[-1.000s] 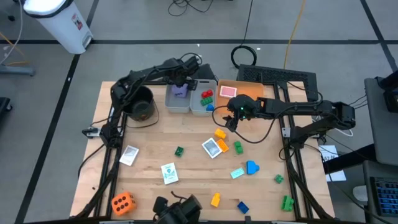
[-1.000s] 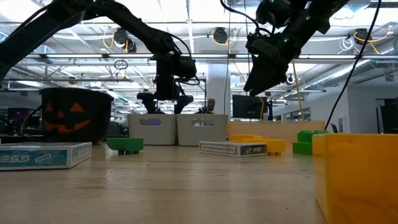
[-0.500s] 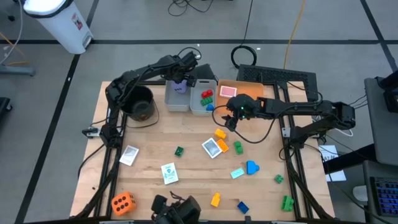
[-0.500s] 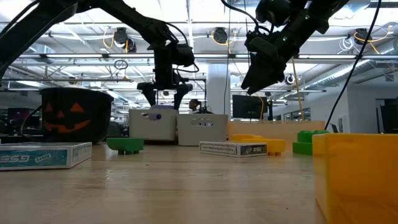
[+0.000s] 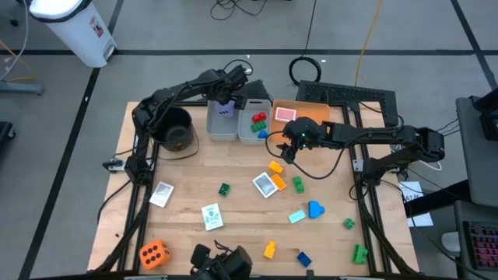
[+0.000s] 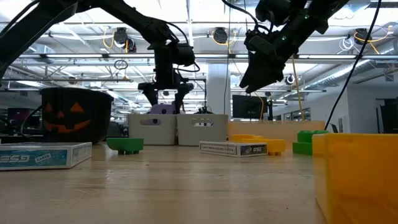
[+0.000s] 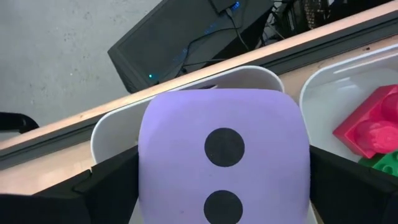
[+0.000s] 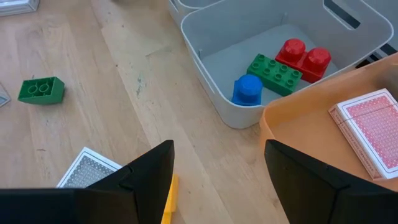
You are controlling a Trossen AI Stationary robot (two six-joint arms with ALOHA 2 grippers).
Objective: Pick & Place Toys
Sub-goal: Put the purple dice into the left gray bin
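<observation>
My left gripper [image 5: 226,104] hangs over the left grey bin [image 5: 222,131], wide open around the purple die [image 7: 224,155]. In the low view the die's top [image 6: 163,110] shows just above the bin's rim. My right gripper [image 5: 286,152] hovers open above the table, on the near side of the right grey bin [image 8: 211,74]. Nothing is between its fingers. That bin holds a red brick [image 8: 305,56], a green brick [image 8: 275,73] and a blue brick [image 8: 249,90]. More toys lie on the table: a yellow brick [image 5: 275,166], a card [image 5: 266,185] and an orange die [image 5: 153,253]. My left gripper holds the purple die by two opposite sides [image 7: 147,180], one finger on each. The fingers come steeply from above, and the two-dot face is toward the wrist camera. The die sits in the bin's mouth with its top above the rim; its underside is hidden by the bin wall.
A black pumpkin bucket [image 5: 175,131] stands left of the bins. An orange tray [image 5: 311,109] with a red-backed card [image 5: 285,115] lies right of them. Bricks and cards lie scattered over the table's middle and near right; a green brick [image 5: 224,188] lies near the centre.
My left gripper has risen a little over the left bin, with the purple die between its fingers. The die's top now shows above the rim. Midway the left bin tilted up, then settled back.
</observation>
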